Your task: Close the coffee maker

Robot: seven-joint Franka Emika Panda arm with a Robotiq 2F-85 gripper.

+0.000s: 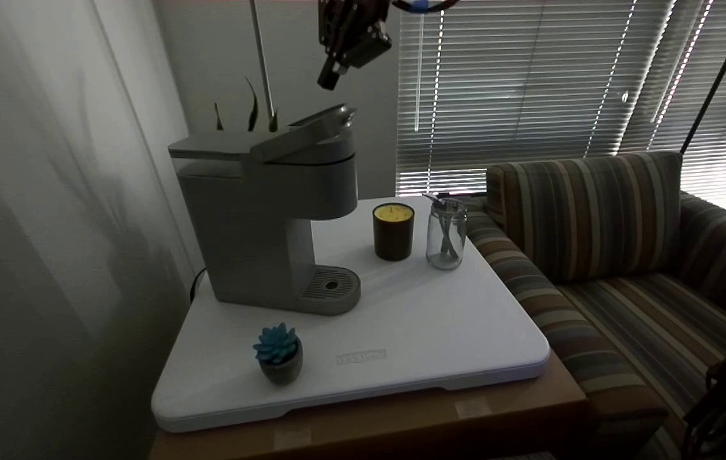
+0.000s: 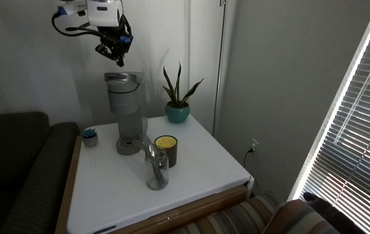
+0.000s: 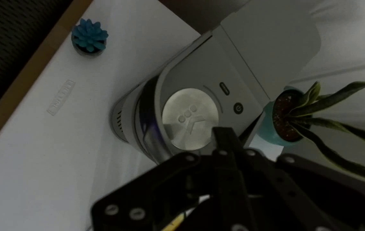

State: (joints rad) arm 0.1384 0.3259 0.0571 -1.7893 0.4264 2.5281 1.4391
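Observation:
The grey coffee maker (image 1: 248,223) stands upright on the white tabletop; it also shows in an exterior view (image 2: 124,104) and in the wrist view (image 3: 204,64). Its top lid (image 1: 302,137) slopes up toward the front above the brew head, with its front edge raised. In the wrist view the lid's round silver disc (image 3: 190,117) faces the camera. My gripper (image 1: 329,76) is above the lid's front part, apart from it; it also shows in an exterior view (image 2: 120,62). In the wrist view its fingertips (image 3: 223,133) are together with nothing between them.
A blue succulent (image 1: 279,358) stands in front of the coffee maker. A dark candle jar (image 1: 393,236) and a glass jar with cutlery (image 1: 446,236) stand beyond it. A snake plant in a teal pot (image 2: 177,112) and a wall are behind. A striped armchair (image 1: 586,223) adjoins the table.

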